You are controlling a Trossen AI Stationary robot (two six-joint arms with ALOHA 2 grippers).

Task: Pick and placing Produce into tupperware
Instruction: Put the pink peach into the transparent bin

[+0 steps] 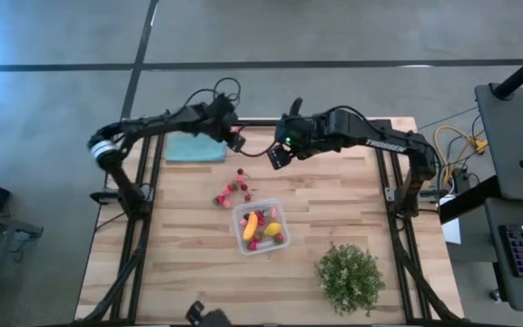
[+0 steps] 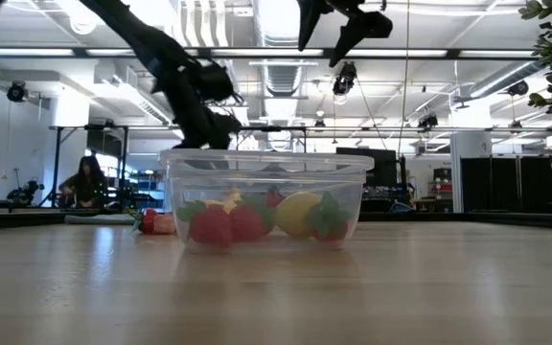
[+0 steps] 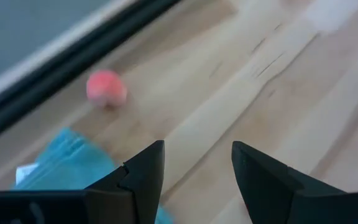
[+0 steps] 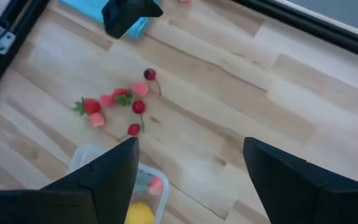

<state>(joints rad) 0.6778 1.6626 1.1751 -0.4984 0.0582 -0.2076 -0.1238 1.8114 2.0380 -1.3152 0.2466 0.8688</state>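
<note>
- My left gripper [image 1: 235,139] hung over the far left part of the table [image 1: 334,195], just beside the right edge of the teal cloth [image 1: 194,149]; its two fingers [image 3: 143,177] stood apart with nothing between them.
- Past those fingers, in my left wrist view, one pink fruit piece [image 3: 106,88] lay alone on the wood near the table's dark edge rail, with a corner of the cloth close under the gripper.
- Toward the middle of the table, a loose cluster of red and pink fruit pieces [image 1: 233,192] lay on the bare wood, just beside the far left corner of the clear box [image 1: 261,228], touching nothing but the table.
- The clear box sat upright near the table's centre, holding a yellow piece, an orange piece and several red ones with green bits.
- My right gripper [image 1: 280,154] hovered above the far middle of the table, well apart from the box, its fingers [image 4: 115,171] spread wide and empty.
- A green leafy bush [image 1: 350,278] stood near the right front corner.
</note>
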